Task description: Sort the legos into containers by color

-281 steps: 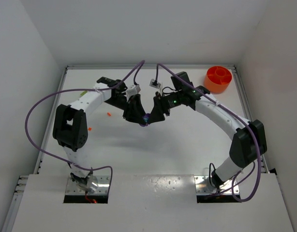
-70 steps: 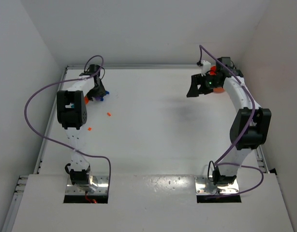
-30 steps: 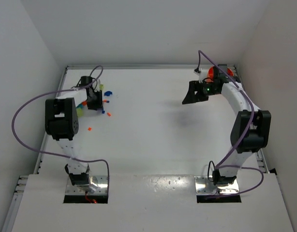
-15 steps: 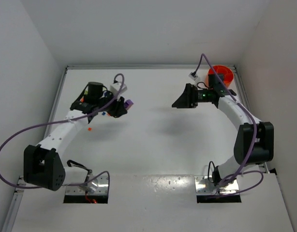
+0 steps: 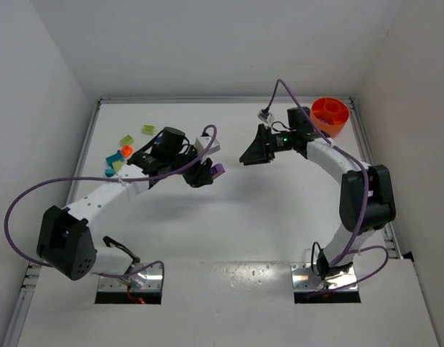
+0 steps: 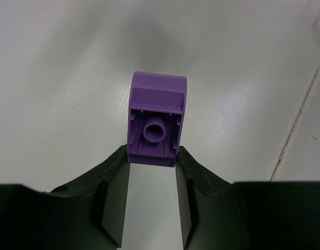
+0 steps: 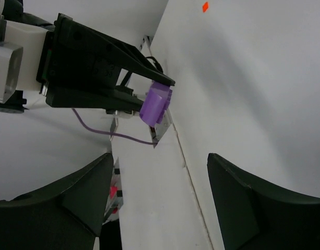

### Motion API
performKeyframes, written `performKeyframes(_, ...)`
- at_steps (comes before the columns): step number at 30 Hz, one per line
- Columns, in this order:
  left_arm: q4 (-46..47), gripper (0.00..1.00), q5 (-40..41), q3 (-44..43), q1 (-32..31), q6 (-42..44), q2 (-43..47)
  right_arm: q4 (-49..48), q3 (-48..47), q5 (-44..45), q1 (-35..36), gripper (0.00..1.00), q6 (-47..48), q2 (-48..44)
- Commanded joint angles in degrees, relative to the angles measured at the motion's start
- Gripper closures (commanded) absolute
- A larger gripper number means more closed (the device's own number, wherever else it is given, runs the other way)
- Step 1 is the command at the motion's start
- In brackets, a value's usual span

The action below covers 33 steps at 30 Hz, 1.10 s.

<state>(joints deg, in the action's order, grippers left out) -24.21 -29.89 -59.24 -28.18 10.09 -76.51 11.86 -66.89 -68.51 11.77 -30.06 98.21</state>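
Observation:
My left gripper (image 5: pixel 207 173) is shut on a purple brick (image 5: pixel 218 170) and holds it above the table's middle. In the left wrist view the brick (image 6: pixel 157 117) sits between the fingertips (image 6: pixel 118 156), its hollow underside facing the camera. My right gripper (image 5: pixel 248 155) is open and empty, a short way right of the brick, its jaws facing it. The right wrist view shows the brick (image 7: pixel 156 104) in the left gripper (image 7: pixel 97 67). The orange bowl (image 5: pixel 329 116) stands at the far right. Loose legos, yellow-green (image 5: pixel 147 130), orange (image 5: pixel 126 151) and blue (image 5: pixel 113 155), lie at the far left. No purple-blue bowl is in view.
White walls close the table on three sides. Purple cables loop above both arms. A tiny orange-red brick (image 7: pixel 205 7) shows on the table in the right wrist view. The raised white ledge with both arm bases runs along the near edge (image 5: pixel 229 289).
My left gripper has carried the purple brick rightward toward the middle, uncovering the loose legos at the far left. My right gripper has moved left, away from the orange bowl, toward the brick.

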Motion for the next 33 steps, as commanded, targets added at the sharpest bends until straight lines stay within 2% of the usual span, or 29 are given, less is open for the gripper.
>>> performKeyframes(1, 0.30, 0.89, 0.45, -2.37, -2.04, 1.08, -0.39, -2.63, -2.89, -2.59, 2.28, 0.27, -1.04, 0.31)
performKeyframes(21, 0.30, 0.89, 2.03, -4.57, -5.30, 1.08, -3.64, -5.88, -6.05, -3.12, 9.58, 0.29, -5.70, 6.73)
performKeyframes(30, 0.30, 0.89, 3.87, -5.09, -5.83, 1.08, -4.17, -6.41, -6.06, -3.65, 11.16, 0.54, -5.71, 7.78)
performKeyframes(31, 0.30, 0.89, 3.87, -5.09, -5.83, 1.08, -4.17, -6.41, -6.06, -3.65, 11.17, 0.60, -5.71, 8.30)
performKeyframes(33, 0.30, 0.89, 4.40, -5.09, -5.83, 1.08, -4.17, -6.41, -6.06, -3.65, 11.17, 0.66, -5.71, 8.31)
